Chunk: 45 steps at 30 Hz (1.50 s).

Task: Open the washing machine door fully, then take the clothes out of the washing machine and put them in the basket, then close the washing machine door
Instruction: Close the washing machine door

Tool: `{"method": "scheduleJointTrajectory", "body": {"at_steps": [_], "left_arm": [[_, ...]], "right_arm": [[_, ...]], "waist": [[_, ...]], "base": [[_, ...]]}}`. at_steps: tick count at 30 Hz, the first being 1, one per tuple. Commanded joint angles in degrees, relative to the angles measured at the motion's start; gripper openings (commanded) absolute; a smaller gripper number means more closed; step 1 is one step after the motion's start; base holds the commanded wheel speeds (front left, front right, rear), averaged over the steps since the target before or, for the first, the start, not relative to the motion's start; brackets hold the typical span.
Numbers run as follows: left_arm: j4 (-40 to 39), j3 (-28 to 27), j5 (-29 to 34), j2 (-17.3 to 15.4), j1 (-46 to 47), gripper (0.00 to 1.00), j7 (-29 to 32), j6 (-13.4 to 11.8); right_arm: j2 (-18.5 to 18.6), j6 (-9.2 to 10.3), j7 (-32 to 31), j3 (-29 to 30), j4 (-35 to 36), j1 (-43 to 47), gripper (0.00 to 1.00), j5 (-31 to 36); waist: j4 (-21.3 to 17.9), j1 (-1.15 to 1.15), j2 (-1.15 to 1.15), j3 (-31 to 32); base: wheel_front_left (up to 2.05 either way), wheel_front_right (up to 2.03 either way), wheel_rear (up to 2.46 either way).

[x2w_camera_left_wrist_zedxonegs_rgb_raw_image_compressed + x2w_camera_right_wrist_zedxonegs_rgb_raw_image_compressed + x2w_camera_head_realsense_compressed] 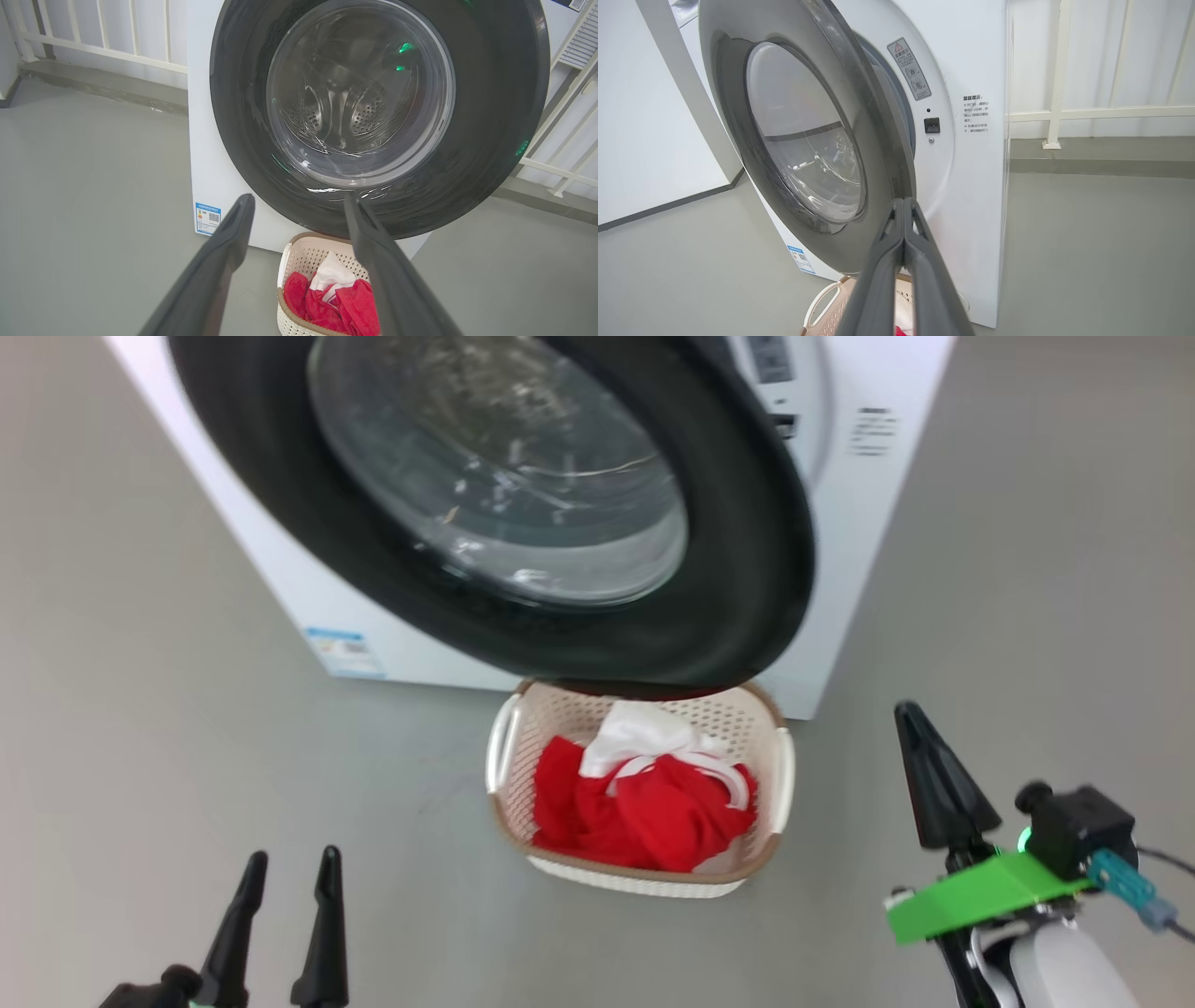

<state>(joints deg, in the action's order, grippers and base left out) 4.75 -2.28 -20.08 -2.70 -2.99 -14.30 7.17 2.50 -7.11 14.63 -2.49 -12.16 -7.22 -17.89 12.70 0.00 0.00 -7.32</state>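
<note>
clothes (653, 812) are in the basket (780, 775), so what's left is the washing machine door (747, 569) hanging ajar, its free edge just ahead-left of the pressed-together right gripper (920, 747), probably nearer than the spread-open left gripper (290, 859).

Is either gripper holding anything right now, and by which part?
Nothing is held: left gripper open and empty, right gripper shut on nothing. The clothes lie in the basket.
</note>
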Motion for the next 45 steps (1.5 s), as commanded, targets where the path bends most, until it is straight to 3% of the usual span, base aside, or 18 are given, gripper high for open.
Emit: {"method": "scheduleJointTrajectory", "body": {"at_steps": [1,15,45], "left_arm": [[-1.1,-1.2,-1.1,-0.2,2.3,1.00,-0.7,0.3],[-1.3,1.5,-5.1,-0.2,6.3,1.00,-0.7,0.3],[-3.2,5.0,-9.3,-0.2,15.1,1.00,-0.7,0.3]], "right_arm": [[0.5,-0.37,0.4,-1.8,0.8,-2.9,0.00,0.5],[2.4,-0.37,0.4,-2.4,-2.0,-15.6,0.00,1.2],[5.4,-0.37,0.4,5.4,-1.6,-35.0,0.00,2.6]], "waist": [[3.3,0.00,0.00,-2.0],[8.9,0.00,0.00,-9.2],[12.6,0.00,0.00,-22.9]], "base": [[0.00,0.00,0.00],[0.00,0.00,0.00],[0.00,0.00,0.00]]}}
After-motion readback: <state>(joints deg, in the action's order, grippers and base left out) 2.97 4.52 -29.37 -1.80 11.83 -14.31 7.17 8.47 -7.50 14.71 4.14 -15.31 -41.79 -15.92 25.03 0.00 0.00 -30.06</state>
